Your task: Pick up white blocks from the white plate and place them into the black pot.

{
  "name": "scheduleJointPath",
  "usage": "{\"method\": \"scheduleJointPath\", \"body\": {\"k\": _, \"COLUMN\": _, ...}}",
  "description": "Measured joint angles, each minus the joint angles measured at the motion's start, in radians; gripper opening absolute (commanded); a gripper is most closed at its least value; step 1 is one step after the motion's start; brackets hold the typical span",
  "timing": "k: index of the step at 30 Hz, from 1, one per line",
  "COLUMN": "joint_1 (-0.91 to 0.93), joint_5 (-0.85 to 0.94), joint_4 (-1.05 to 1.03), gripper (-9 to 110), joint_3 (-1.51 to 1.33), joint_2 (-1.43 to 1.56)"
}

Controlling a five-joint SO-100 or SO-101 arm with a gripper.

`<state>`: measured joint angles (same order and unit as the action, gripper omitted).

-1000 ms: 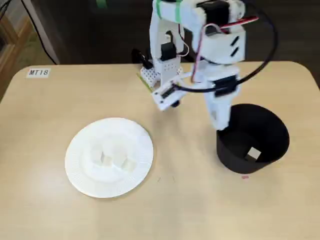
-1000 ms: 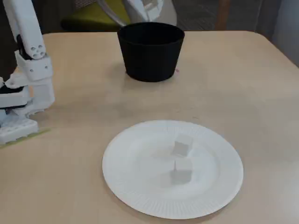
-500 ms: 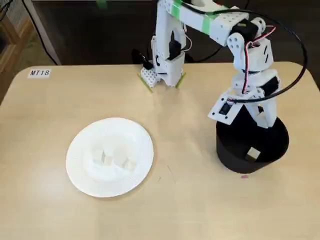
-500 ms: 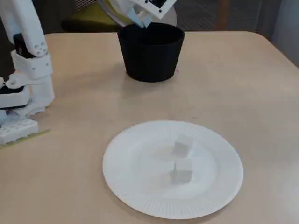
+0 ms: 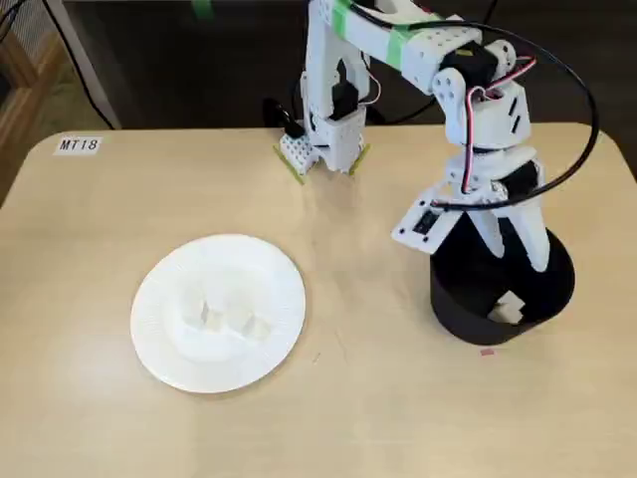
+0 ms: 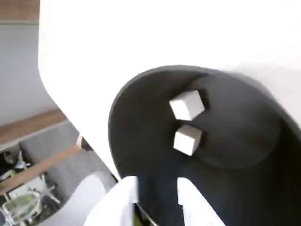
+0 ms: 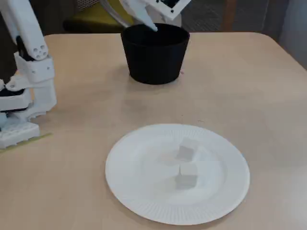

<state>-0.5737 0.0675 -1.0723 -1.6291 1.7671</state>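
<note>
Black print on a small white label at the table's far-left corner in a fixed view reads "MT18" — the only legible writing. Green tape bands the white arm's upper link. The gripper hangs over the black pot, fingers spread apart and holding nothing; in the wrist view two white fingers frame the pot's mouth. Two white blocks lie on the pot's floor, just beside each other. Two more blocks sit near the middle of the white plate — well apart from the pot, with bare tabletop between. A tiny red mark lies by the pot's base.
</note>
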Motion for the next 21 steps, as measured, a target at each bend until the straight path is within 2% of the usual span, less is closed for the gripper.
{"method": "scheduleJointPath", "body": {"k": 4, "joint_1": 0.184, "joint_5": 0.063, "joint_4": -0.153, "gripper": -2, "joint_3": 0.020, "joint_2": 0.104}}
{"method": "scheduleJointPath", "body": {"k": 10, "joint_1": 0.615, "joint_5": 0.253, "joint_4": -0.276, "gripper": -2, "joint_3": 0.014, "joint_2": 0.179}}
{"method": "scheduleJointPath", "body": {"k": 15, "joint_1": 0.850, "joint_5": 0.362, "joint_4": -0.155, "gripper": -2, "joint_3": -0.124, "joint_2": 0.181}}
{"method": "scheduleJointPath", "body": {"k": 21, "joint_1": 0.957, "joint_5": 0.419, "joint_4": 0.040, "gripper": -2, "joint_3": -0.275, "joint_2": 0.156}}
